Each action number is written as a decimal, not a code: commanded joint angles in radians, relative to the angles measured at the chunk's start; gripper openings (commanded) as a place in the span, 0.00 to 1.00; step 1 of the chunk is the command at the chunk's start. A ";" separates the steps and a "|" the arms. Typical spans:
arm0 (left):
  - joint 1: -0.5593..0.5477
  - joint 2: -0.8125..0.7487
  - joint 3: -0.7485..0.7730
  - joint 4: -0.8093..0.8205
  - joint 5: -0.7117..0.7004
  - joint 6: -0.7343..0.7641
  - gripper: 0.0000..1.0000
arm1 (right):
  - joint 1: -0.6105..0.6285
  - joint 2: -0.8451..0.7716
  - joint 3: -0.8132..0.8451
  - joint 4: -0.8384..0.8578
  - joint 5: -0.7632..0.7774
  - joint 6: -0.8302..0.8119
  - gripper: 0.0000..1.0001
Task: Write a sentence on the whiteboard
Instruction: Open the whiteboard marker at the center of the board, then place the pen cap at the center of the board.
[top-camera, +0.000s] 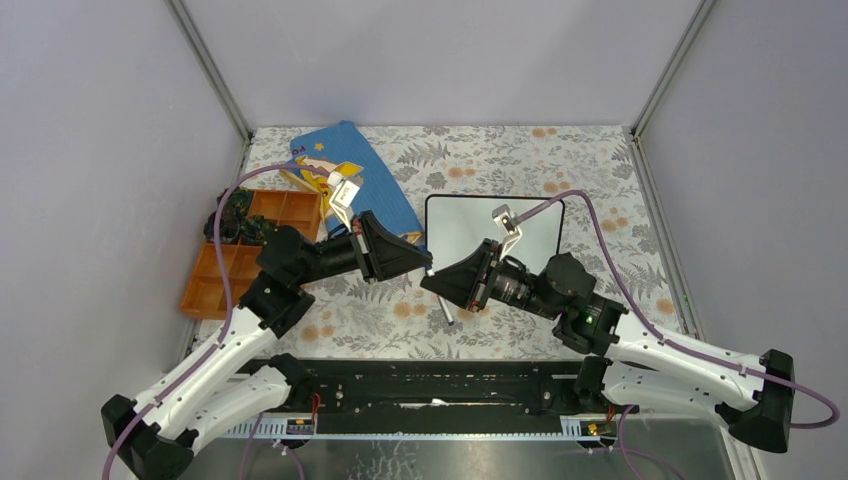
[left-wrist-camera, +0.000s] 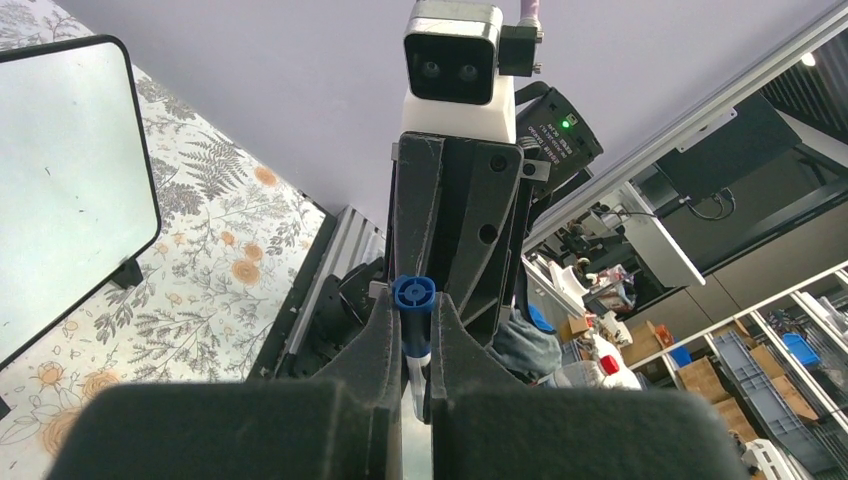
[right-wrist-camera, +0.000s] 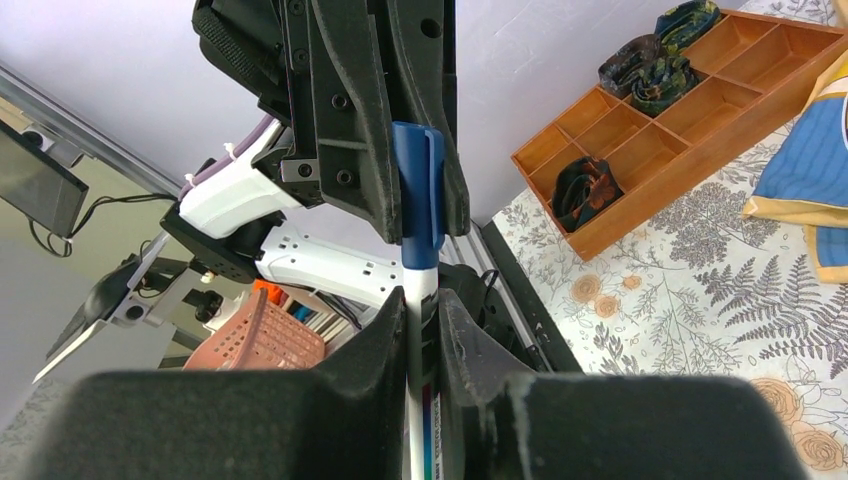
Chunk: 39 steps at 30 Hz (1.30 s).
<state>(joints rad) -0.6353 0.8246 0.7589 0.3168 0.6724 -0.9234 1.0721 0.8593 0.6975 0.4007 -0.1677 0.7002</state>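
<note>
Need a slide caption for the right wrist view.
Right end effector clamps the marker barrel; left end effector grips its blue cap.

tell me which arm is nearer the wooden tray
Left. The left arm passes close by the right side of the wooden tray. The right arm is across the table from it, in front of the whiteboard.

A blue cloth lies on the floral tablecloth (top-camera: 600, 190), just beside an orange wooden tray (top-camera: 192, 298) with dark rolled bands (top-camera: 235, 222) in some compartments.
</note>
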 joint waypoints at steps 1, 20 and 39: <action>0.035 -0.015 0.072 0.088 -0.132 0.070 0.00 | 0.000 -0.058 -0.019 -0.051 -0.041 0.015 0.00; 0.059 -0.073 0.135 -0.460 -0.472 0.342 0.00 | 0.000 -0.185 0.105 -0.470 0.358 -0.160 0.00; 0.040 0.432 0.005 -0.818 -0.638 0.371 0.00 | 0.000 -0.118 0.077 -0.634 0.553 -0.249 0.00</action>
<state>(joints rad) -0.5877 1.1679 0.7490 -0.4885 0.0971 -0.5510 1.0725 0.7509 0.7753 -0.2596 0.3580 0.4782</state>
